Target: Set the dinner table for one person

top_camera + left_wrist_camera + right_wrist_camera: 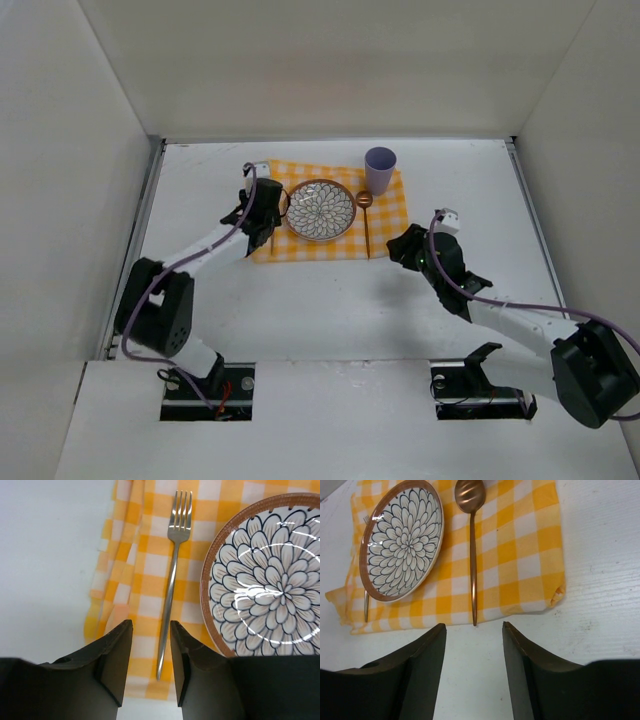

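The white dinner table (330,300) carries a yellow-and-white checked cloth (390,215). On the cloth are a flower-patterned plate (320,210), a copper spoon (366,228) to its right and a purple cup (379,169) at the far right corner. A silver fork (172,575) lies on the cloth left of the plate (270,575). My left gripper (151,625) is open over the fork's handle end, the handle lying on the cloth below the jaws. My right gripper (474,626) is open and empty above bare table, just short of the spoon's (472,555) handle tip.
The cloth's left edge (107,595) is folded and rumpled. Its near right corner (555,592) is curled up. White walls enclose the table on three sides, with metal rails (150,200) along the edges.
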Controlling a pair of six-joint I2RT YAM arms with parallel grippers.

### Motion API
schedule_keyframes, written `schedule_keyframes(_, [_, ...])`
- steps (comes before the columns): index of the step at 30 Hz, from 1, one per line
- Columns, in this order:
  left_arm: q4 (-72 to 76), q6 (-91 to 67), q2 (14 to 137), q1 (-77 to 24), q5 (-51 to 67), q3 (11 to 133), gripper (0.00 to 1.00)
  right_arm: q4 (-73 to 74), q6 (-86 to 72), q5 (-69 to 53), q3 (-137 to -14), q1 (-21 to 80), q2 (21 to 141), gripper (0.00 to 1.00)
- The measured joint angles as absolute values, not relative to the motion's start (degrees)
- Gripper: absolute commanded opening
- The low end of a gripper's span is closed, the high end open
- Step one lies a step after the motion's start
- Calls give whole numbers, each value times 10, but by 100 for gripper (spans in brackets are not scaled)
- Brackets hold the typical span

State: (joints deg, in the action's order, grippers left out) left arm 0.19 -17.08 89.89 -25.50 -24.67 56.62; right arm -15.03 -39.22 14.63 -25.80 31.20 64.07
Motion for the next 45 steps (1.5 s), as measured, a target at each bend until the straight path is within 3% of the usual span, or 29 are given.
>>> schedule_keyframes(6, [1,-277,689,-257,-258,414,42,-150,-392,147,-258,312,624,26])
schedule_keyframes(11, [-56,-344,519,-219,-265,320,44,-150,-395,150,-258,311,615,20])
schedule_keyframes(13, [-90,-366,467,-198,-268,298,46,-151,-400,151,-258,308,614,24])
schedule_keyframes(17, [-157,-411,404,-160,-273,272,49,-152,-410,156,-253,296,609,49])
schedule_keyframes(21, [-207,-453,397,-144,-275,258,50,-159,-420,164,-244,279,606,61])
schedule_keyframes(45, [-171,-491,451,-134,-270,213,50,-169,-459,181,-216,244,590,65])
